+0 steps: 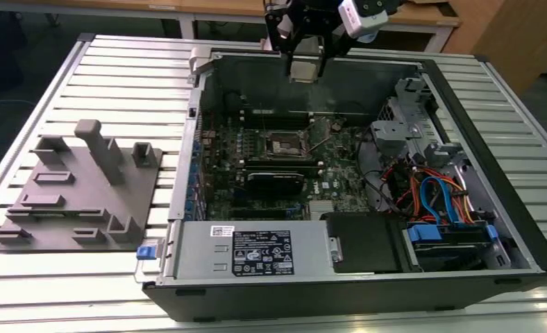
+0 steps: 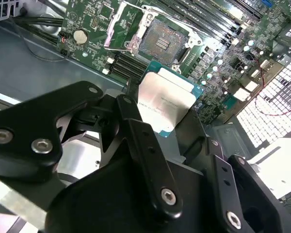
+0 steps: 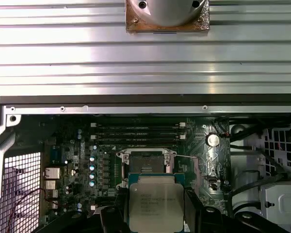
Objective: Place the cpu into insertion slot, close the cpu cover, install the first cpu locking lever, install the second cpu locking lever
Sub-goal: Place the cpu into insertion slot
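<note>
While the gripper (image 1: 306,68) hangs above the far edge of the open case (image 1: 348,295) in the exterior view, its fingers (image 2: 131,111) are clenched on two opposite edges of the cpu (image 2: 165,99). The chip is held clear of everything, its silver-grey top facing the wrist cameras and its green rim showing round the metal.

Inside the case, near the middle of the board (image 1: 255,191), the slot (image 1: 286,144) lies bare, with its dark contact field uncovered in both wrist views. In the second wrist view the cover (image 2: 117,26) stands swung up off the slot along one side, a silvery frame with a cut-out centre. The cpu is well apart from the slot, above it and towards the case's far wall.

Outside the case, on the exterior view's left, a grey fixture (image 1: 70,201) rests on the slatted table (image 1: 116,76).
</note>
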Tool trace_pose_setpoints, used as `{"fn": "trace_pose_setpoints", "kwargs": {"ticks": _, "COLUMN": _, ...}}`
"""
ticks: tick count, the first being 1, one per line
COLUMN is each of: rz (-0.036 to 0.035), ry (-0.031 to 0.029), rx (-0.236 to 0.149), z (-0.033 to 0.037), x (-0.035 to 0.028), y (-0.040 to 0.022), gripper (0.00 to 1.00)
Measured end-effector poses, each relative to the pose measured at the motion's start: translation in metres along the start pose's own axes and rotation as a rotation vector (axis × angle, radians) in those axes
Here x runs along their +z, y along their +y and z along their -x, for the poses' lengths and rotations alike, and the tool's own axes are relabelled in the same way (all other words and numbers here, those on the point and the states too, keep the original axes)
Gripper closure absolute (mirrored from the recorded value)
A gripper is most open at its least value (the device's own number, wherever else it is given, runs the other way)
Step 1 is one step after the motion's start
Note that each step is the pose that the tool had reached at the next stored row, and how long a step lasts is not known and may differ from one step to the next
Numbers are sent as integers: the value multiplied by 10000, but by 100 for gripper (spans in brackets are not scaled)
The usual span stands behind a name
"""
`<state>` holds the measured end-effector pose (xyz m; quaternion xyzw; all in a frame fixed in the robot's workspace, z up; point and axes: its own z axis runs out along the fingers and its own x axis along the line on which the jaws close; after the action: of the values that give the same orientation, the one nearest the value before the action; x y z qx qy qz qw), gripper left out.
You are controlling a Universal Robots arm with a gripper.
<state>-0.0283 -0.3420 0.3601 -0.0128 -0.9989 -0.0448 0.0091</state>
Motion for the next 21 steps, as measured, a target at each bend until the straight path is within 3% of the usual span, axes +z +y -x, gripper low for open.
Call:
{"fn": "trace_pose_setpoints", "kwargs": {"ticks": 3, "rz": -30, "ry": -14, "rx": 143, "z": 0, "x": 2, "y": 0, "gripper": 46}}
{"fn": "trace_pose_setpoints", "kwargs": {"ticks": 9, "rz": -52, "ry": -87, "rx": 993, "z": -4, "x": 9, "y": -1, "gripper": 46}}
{"fn": "trace_pose_setpoints", "kwargs": {"ticks": 21, "rz": -48, "ry": -92, "rx": 1029, "z": -6, "x": 10, "y": -1, "gripper": 46}}
